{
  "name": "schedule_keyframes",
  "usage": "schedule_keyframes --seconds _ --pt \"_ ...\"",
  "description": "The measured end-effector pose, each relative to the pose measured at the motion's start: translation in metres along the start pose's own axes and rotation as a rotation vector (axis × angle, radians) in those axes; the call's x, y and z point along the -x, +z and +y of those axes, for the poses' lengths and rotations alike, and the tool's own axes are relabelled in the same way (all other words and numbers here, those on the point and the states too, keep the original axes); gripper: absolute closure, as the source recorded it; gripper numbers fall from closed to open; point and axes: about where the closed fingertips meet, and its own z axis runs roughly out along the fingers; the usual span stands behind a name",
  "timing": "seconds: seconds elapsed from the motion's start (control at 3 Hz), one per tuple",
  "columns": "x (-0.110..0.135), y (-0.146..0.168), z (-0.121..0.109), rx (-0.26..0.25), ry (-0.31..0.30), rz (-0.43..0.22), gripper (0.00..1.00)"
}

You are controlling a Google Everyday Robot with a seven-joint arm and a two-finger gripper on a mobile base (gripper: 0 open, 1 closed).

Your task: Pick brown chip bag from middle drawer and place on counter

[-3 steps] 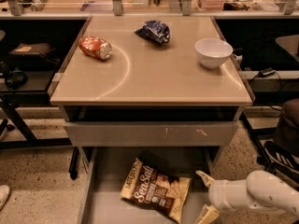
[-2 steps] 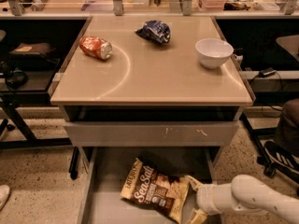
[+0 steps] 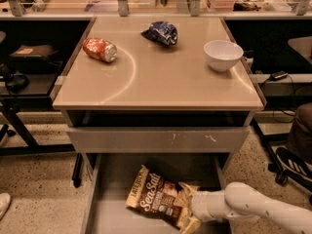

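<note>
The brown chip bag with white "Sea Salt" lettering lies flat in the open middle drawer, low in the camera view. My gripper reaches in from the lower right on a white arm. It is open, with its jaws at the bag's right end, one above and one below the tan edge. The beige counter is above the drawer.
On the counter lie a red-orange can at the left, a dark blue bag at the back and a white bowl at the right. A shut grey drawer front overhangs the open drawer. A person's leg stands at the right.
My gripper has moved left along the drawer, from beside the bag to its right end. The bag has stayed in place.
</note>
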Motion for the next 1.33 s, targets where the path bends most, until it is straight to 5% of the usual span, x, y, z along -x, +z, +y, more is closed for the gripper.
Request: schedule_keyframes --seconds 0.33,0.67,1.33 --pt "0.0112 0.0200 -0.0124 0.000 0.004 -0.040 0.00" --pt "0.0116 0.0214 -0.0132 0.000 0.005 -0.043 0.17" --pt "0.0116 0.0215 -0.0132 0.000 0.005 -0.043 0.65"
